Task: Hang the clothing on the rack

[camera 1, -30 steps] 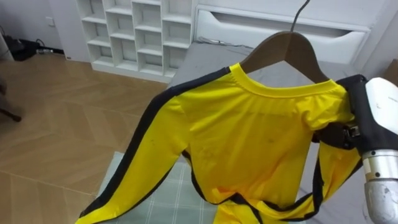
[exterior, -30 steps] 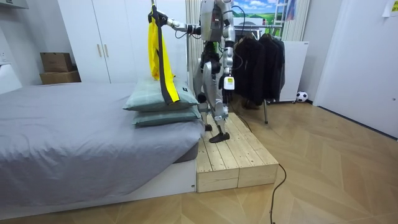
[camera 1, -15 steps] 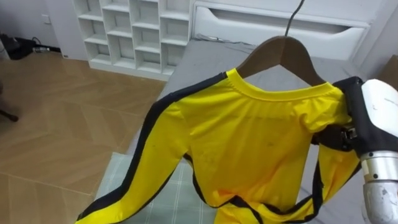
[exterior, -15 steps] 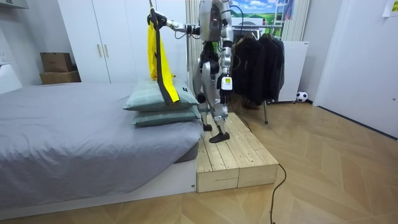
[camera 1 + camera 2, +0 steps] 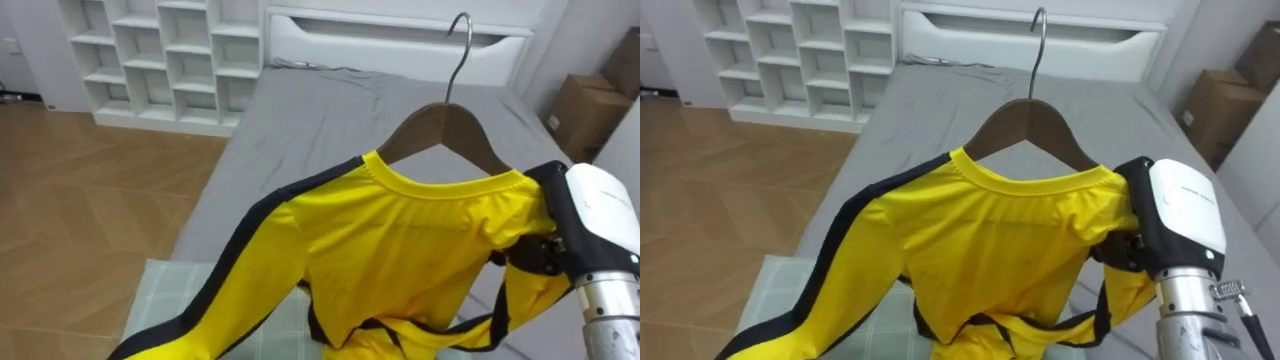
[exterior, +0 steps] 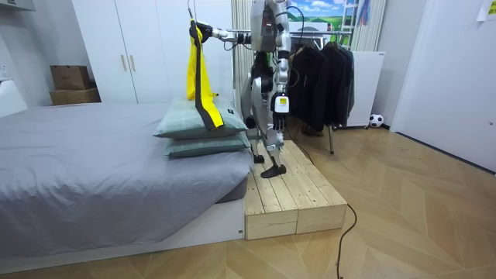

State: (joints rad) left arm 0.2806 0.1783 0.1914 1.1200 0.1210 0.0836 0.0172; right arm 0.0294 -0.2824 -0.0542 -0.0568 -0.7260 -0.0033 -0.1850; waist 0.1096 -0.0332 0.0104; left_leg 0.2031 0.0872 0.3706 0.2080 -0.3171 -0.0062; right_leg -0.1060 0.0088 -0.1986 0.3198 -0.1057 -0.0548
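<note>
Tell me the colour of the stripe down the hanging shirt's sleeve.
Black stripe on the yellow long-sleeved shirt; the left eye view shows it best.

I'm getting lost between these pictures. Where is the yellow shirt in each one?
Left eye view: the yellow shirt hangs in the lower middle, on a wooden hanger.
Right eye view: the shirt is in the lower middle again, slightly further left.
Room view: the shirt is up high, left of centre, above the pillows.
Shared landmark: the grey bed, also in the room view.
</note>
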